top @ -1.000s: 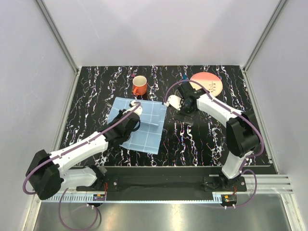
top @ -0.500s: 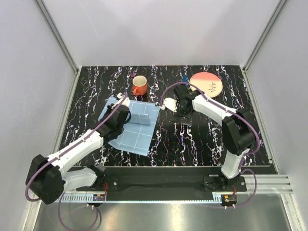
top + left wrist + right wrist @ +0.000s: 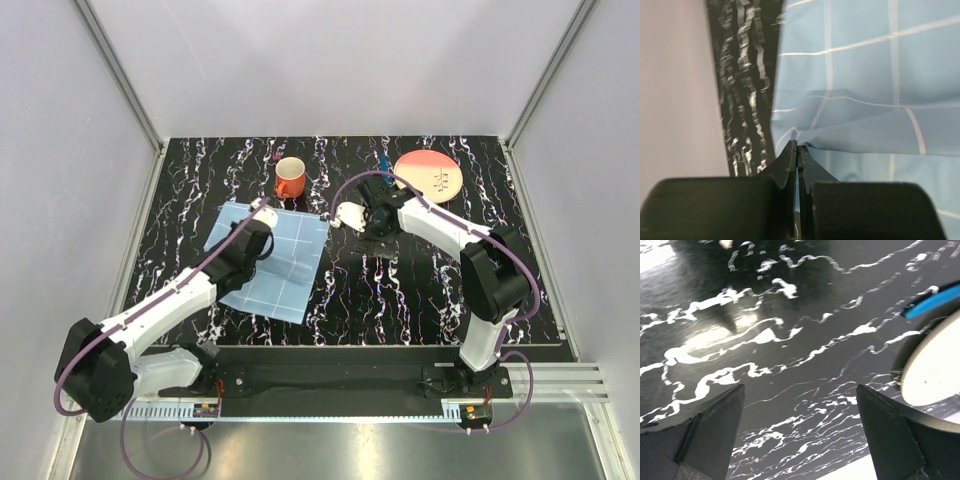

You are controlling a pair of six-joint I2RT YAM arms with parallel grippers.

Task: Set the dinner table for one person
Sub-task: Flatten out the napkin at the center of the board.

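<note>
Bunching is the risk: left hand [image 3: 797, 150] pinches the mat [image 3: 275, 275] (left-centre on the bench [image 3: 420, 295], which fills mid-frame), and dragging could crease it; right hand [image 3: 800, 390] hangs spread, empty.

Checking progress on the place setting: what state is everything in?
cloth mat: creased, edge pinched, on the dinner table
left fingers: shut on the cloth mat
right fingers: open, empty
orange mug: upright
plate: flat on the table
</note>
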